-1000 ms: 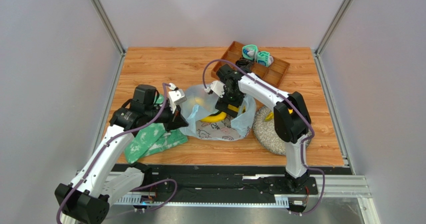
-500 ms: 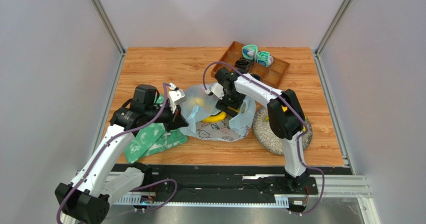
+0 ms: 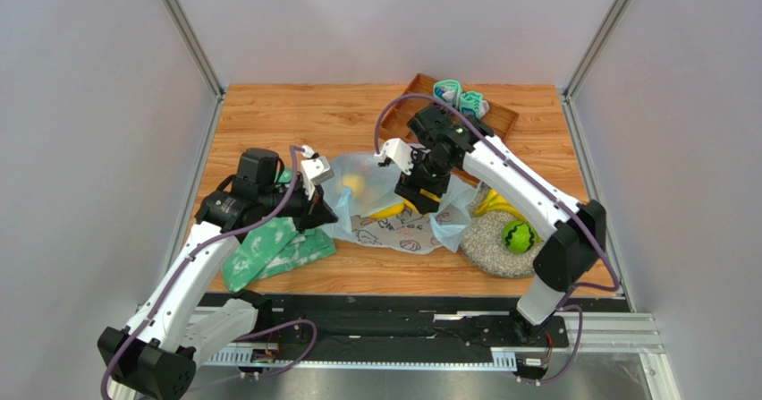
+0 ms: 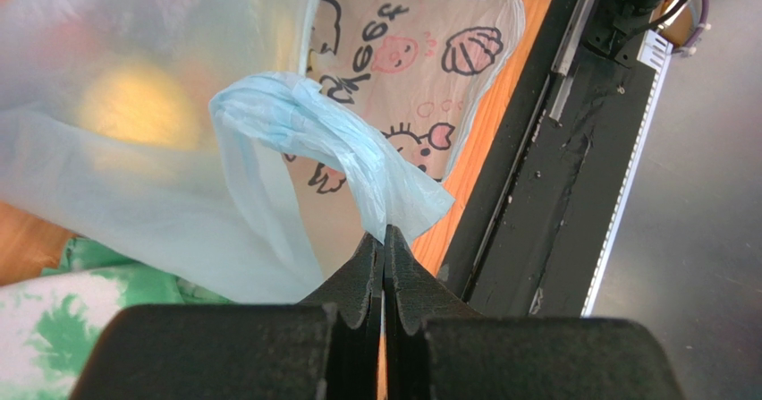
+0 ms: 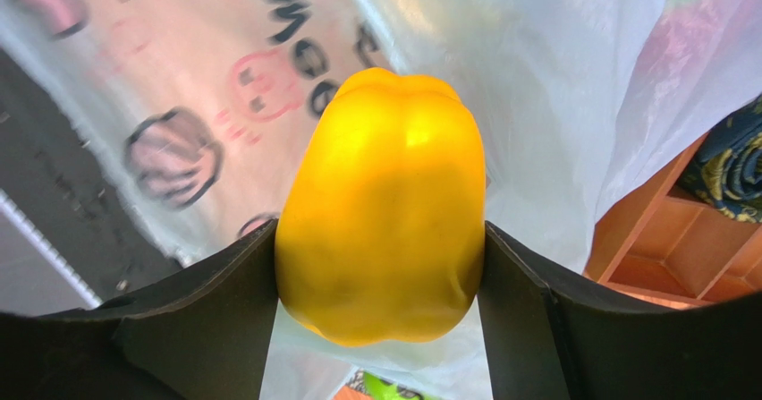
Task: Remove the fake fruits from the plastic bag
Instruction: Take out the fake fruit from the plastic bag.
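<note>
Nearest on the left, a green-and-white cloth (image 3: 268, 252) is lying on the desk (image 3: 295, 118), and nearest on the right a round speckled plate (image 3: 478, 239) is carrying a green fruit (image 3: 517, 236) and a banana bunch (image 3: 495, 205), both already out of the bag

Between them the plastic bag (image 3: 393, 225) is lying crumpled across the middle of the desk. The left hand (image 4: 385, 239) is fully closed, pinching a twisted strip of the bag's handle at its left edge. The right hand (image 3: 419, 194) is hanging over the bag's far right part, its jaws standing wide and pressing both flanks of a yellow pepper (image 5: 385, 194). Whether the pepper is clear of the bag's mouth is not showing. Another yellow fruit (image 3: 355, 183) is glowing through the film further left. At the far edge a wooden tray (image 3: 496, 127) is holding some teal items (image 3: 459, 96)

The risk is looking twofold:
- The pepper is glossy and rounded and is being held only by its sides, so a quick lift could squeeze it out and drop it back.
- The thin film may cling to the pepper and ride up with it, tugging the handle out of the left hand's narrow pinch
</note>
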Action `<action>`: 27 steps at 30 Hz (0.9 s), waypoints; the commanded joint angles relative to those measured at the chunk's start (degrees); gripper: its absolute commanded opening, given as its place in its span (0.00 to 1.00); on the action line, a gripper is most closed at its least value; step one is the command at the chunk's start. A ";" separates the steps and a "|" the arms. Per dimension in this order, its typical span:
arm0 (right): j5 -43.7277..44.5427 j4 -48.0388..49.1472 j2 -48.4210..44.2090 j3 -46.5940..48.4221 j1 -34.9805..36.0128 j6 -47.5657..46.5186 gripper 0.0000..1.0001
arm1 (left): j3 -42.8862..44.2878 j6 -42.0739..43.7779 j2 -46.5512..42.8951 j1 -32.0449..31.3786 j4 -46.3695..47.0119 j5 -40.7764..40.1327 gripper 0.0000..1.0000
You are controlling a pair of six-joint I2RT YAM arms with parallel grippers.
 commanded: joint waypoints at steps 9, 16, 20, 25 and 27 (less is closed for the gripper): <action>1.90 0.14 -23.37 -5.47 -4.48 1.46 0.46 | 3.55 -1.38 0.08 0.06 3.80 0.57 0.00; 3.57 1.62 -28.49 -18.91 -20.02 -4.60 0.43 | 3.29 -2.35 -0.27 0.06 3.97 0.31 0.00; 1.57 4.80 -28.67 -24.47 -26.80 -6.89 0.42 | 3.64 -2.26 -0.01 0.41 3.54 -0.30 0.00; -12.81 -0.19 -24.46 -10.90 -32.79 -0.85 0.43 | 3.46 -1.64 0.26 1.90 2.39 -1.27 0.00; -18.63 -2.31 -21.30 -4.02 -32.79 2.40 0.44 | 3.20 -1.91 0.34 2.08 2.39 -1.01 0.00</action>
